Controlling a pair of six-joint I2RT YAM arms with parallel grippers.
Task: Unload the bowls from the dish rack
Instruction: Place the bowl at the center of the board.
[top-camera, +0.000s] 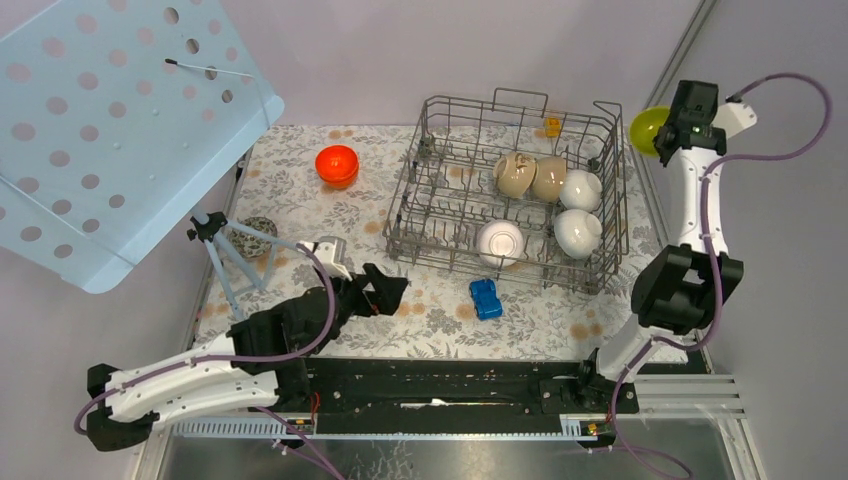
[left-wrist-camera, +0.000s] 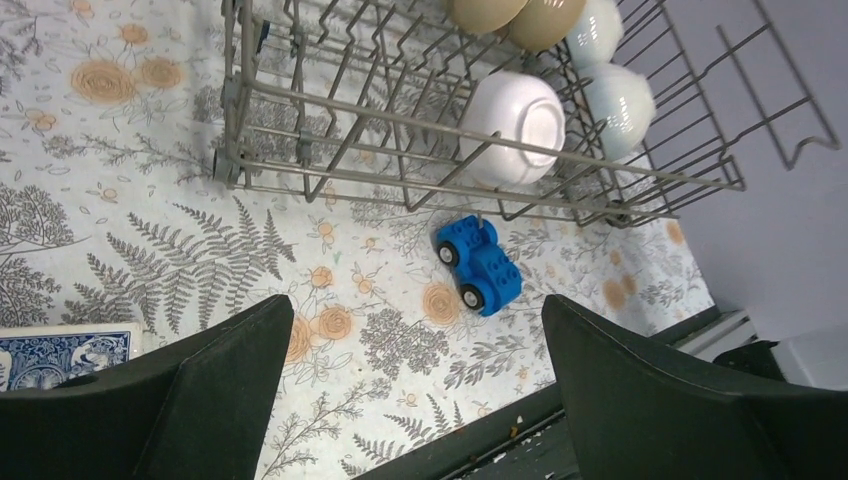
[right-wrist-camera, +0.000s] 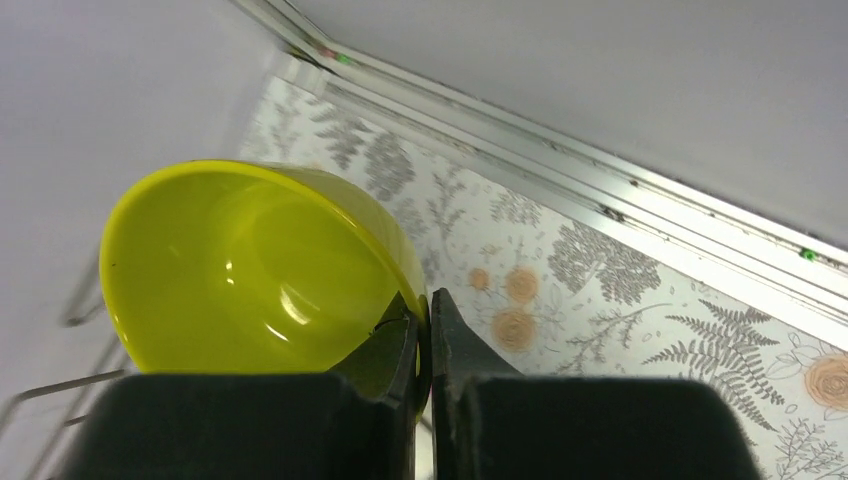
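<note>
The right hand (right-wrist-camera: 428, 335) is closed on the rim of a yellow-green bowl (right-wrist-camera: 250, 265), with the bowl's wall pinched between its two fingers; it holds the bowl tilted, off the surface, at the far right corner of the dish rack (top-camera: 420, 170), outside the wire wall. The left hand (left-wrist-camera: 415, 330) is spread wide and holds nothing; it hangs over the floral worktop (top-camera: 300, 200), near the rack's near left corner. Inside the rack, toward its right end, two beige bowls (top-camera: 515, 175) lie side by side and touching; three white bowls (top-camera: 500, 242) lie by them, one at the near side and two along the right wall. An orange-red bowl (top-camera: 337, 165) stands on the worktop, well left of the rack; a blue toy car (top-camera: 486, 298) lies just in front of the rack's near side.
</note>
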